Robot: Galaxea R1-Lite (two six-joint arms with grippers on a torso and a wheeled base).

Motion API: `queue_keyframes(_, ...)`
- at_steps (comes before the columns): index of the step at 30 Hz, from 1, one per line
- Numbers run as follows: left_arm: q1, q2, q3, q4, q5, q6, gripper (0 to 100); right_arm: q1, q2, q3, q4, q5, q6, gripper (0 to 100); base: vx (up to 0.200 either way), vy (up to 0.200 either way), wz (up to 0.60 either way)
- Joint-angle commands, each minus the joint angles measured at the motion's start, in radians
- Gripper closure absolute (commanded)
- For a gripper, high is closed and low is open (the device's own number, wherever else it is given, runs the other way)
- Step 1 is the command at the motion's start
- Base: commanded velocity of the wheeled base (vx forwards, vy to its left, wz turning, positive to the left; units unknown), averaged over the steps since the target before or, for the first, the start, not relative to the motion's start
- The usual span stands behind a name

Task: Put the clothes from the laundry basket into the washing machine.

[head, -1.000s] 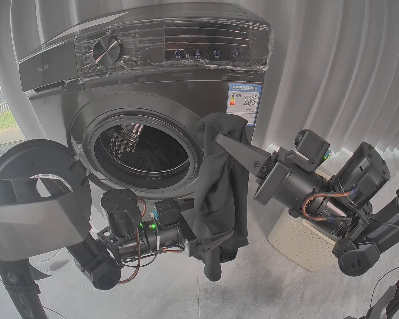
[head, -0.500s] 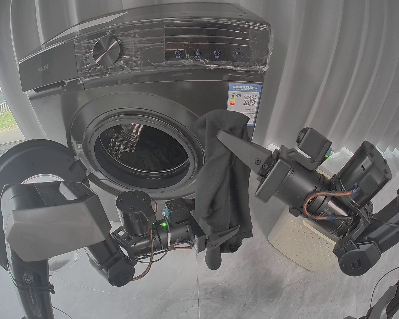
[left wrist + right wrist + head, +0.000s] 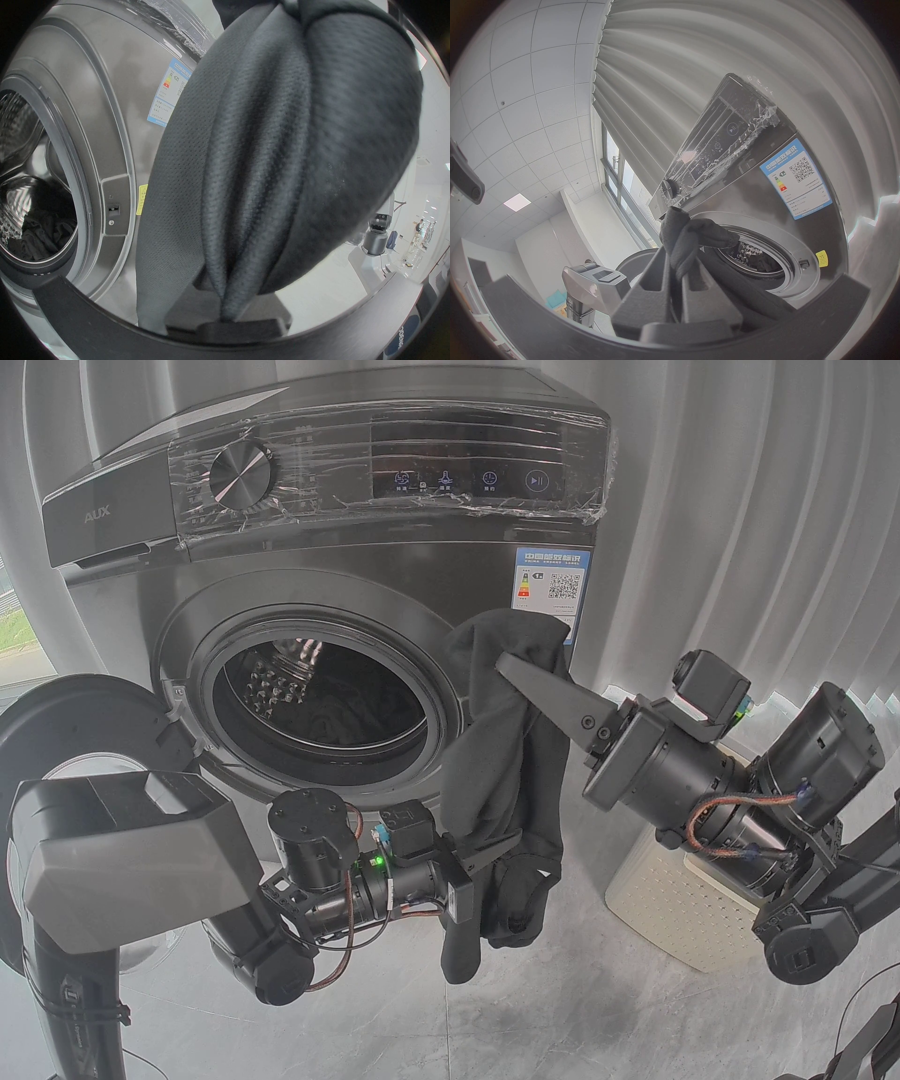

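The left gripper [image 3: 490, 862] has closed on the hanging black garment [image 3: 502, 754]; its lower folds bunch higher; the right gripper [image 3: 507, 666] edged right.

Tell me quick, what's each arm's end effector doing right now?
Left end effector: closed on the lower part of the black garment.
Right end effector: closed on the same garment's top.

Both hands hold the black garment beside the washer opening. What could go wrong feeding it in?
1. The black fabric garment hangs right of the grey washing machine's round drum opening, and a loose tail dangles below the left hand; it may catch the rim or end up outside.
2. The right hand pinches only a small bunch at the top, which could slip.
3. The left arm sits close to the open round door; swinging leftwards may bump it.
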Motion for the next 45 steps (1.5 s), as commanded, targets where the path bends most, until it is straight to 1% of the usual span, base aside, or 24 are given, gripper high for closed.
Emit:
queue_keyframes(1,-0.003,-0.016,0.033,-0.005,-0.002,-0.001,100,-0.014,0.003,0.006,0.000,0.000,0.000,100,0.000,0.000,0.00)
queue_keyframes(8,-0.018,-0.116,0.155,-0.007,-0.003,0.005,100,-0.109,0.012,-0.012,0.001,0.008,-0.004,100,0.000,0.000,0.00)
queue_keyframes(10,-0.018,-0.122,0.161,-0.007,-0.005,0.005,100,-0.112,0.014,-0.012,0.001,0.008,-0.004,100,0.000,0.000,0.00)
queue_keyframes(11,-0.035,-0.170,0.211,-0.007,-0.005,0.005,100,-0.128,0.031,-0.008,0.000,0.009,-0.008,100,0.000,0.000,0.00)
queue_keyframes(12,-0.041,-0.193,0.229,-0.007,-0.005,0.005,100,-0.134,0.037,-0.008,0.000,0.009,-0.008,100,0.000,0.000,0.00)
queue_keyframes(18,-0.098,-0.314,0.289,-0.007,-0.002,-0.001,100,-0.152,0.098,-0.008,0.000,0.012,-0.009,100,0.000,0.000,0.00)
queue_keyframes(19,-0.098,-0.314,0.289,-0.007,-0.002,-0.001,100,-0.152,0.098,-0.008,0.000,0.012,-0.009,100,0.000,0.000,0.00)
queue_keyframes(22,-0.130,-0.374,0.312,-0.005,0.003,-0.003,100,-0.152,0.131,-0.011,-0.002,0.011,-0.009,100,0.000,0.000,0.00)
queue_keyframes(29,-0.132,-0.392,0.313,-0.005,0.004,-0.003,100,-0.154,0.135,-0.005,0.000,0.014,-0.012,100,0.000,0.000,0.00)
queue_keyframes(34,-0.132,-0.392,0.313,-0.005,0.004,-0.003,100,-0.172,0.147,-0.002,0.000,0.019,-0.029,100,0.000,0.000,0.00)
queue_keyframes(38,-0.130,-0.395,0.310,-0.007,0.004,-0.003,100,-0.172,0.155,0.009,0.000,0.019,-0.032,100,0.000,0.000,0.00)
queue_keyframes(39,-0.130,-0.397,0.310,-0.007,0.004,-0.003,100,-0.172,0.154,0.011,0.000,0.019,-0.032,0,0.000,0.000,0.00)
queue_keyframes(40,-0.129,-0.400,0.310,-0.007,0.004,-0.003,100,-0.168,0.154,0.032,0.001,0.022,-0.035,0,0.000,0.000,0.00)
queue_keyframes(43,-0.126,-0.405,0.309,-0.007,0.004,-0.003,100,-0.164,0.154,0.054,0.000,0.025,-0.047,0,0.000,0.000,0.00)
queue_keyframes(45,-0.124,-0.405,0.307,-0.007,0.004,-0.004,100,-0.175,0.150,0.067,0.000,0.022,-0.058,0,0.000,0.000,0.00)
